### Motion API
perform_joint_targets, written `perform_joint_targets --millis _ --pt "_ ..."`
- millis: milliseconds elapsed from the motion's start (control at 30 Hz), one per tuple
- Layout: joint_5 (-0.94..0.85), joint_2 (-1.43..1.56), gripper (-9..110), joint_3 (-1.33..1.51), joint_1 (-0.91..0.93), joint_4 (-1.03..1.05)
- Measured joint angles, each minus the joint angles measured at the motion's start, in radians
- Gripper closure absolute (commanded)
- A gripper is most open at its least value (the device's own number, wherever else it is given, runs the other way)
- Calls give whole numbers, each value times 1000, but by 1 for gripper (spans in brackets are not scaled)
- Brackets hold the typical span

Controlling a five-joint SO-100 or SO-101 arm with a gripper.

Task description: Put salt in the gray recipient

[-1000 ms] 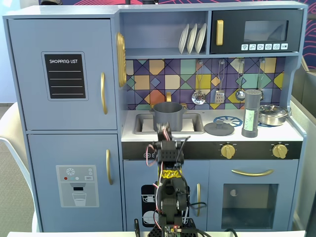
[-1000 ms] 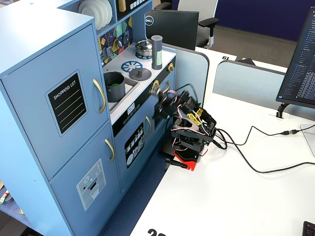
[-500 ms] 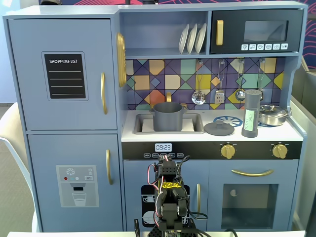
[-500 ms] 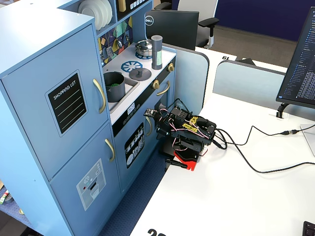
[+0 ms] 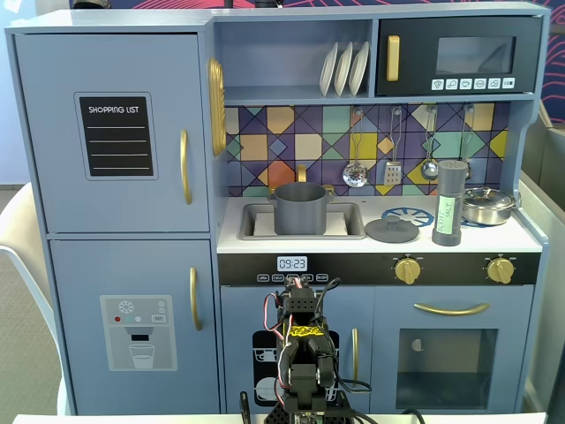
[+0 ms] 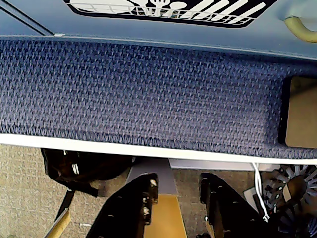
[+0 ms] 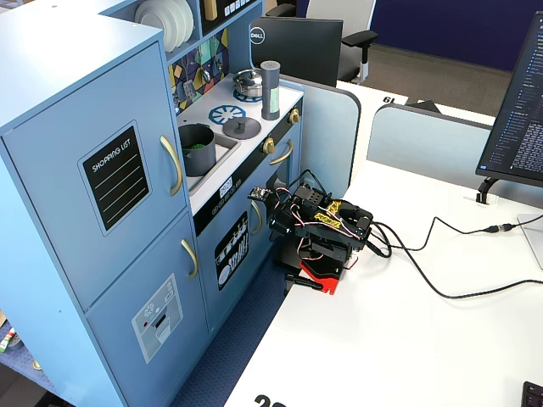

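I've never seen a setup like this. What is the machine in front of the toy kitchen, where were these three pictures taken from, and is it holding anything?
It is a small robot arm folded low on a white table in front of a toy kitchen. One fixed camera faces the kitchen; another looks from the side. The third rides on the arm's wrist, pointing down at blue carpet. Its tool, two dark fingers slightly apart, holds nothing. On the counter stand the salt shaker, a flat gray lid and a shiny steel pot. The gray pot sits in the sink.
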Motion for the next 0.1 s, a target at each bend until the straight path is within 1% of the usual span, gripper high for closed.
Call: perform_joint_targets --millis 100 --pt "0 0 98 0 0 0"
